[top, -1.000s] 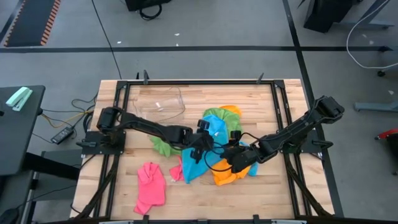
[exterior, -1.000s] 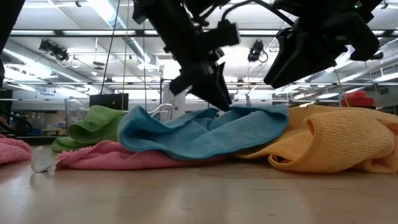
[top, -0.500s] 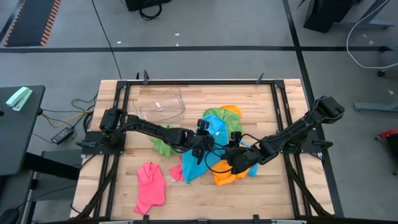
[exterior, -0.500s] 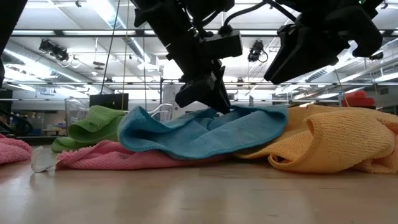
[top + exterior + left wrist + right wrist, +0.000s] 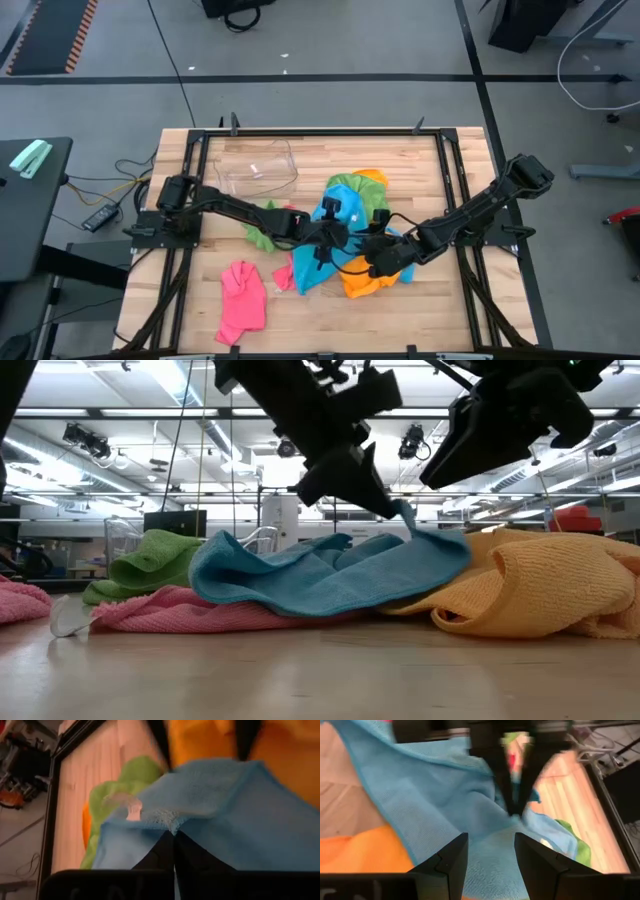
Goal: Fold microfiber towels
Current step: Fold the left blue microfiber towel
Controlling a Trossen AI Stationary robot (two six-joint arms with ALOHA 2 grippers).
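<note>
High view: the towels lie heaped at the middle of the table (image 5: 420,170), a blue towel (image 5: 312,268) on top of an orange towel (image 5: 362,285) and a green towel (image 5: 262,232), with a pink towel (image 5: 242,302) apart toward the front left corner. A clear tub (image 5: 255,165) stands near the back edge. The left gripper (image 5: 333,236) sits over the heap; the right gripper (image 5: 383,258) hovers just beside it.

Low view: the left gripper (image 5: 385,503) has its fingers pinched together on an edge of the blue towel (image 5: 320,575), which peaks upward there. The right gripper is cut off at the top.

Left wrist view: the fingers (image 5: 170,851) meet on a fold of blue towel (image 5: 215,810).

Right wrist view: the right fingers (image 5: 451,857) stand apart, holding nothing, facing the pinch.

The pinch looks shallow, so the cloth could slip free on lifting; the layers beneath could also drag along. How many layers are caught is hidden.
</note>
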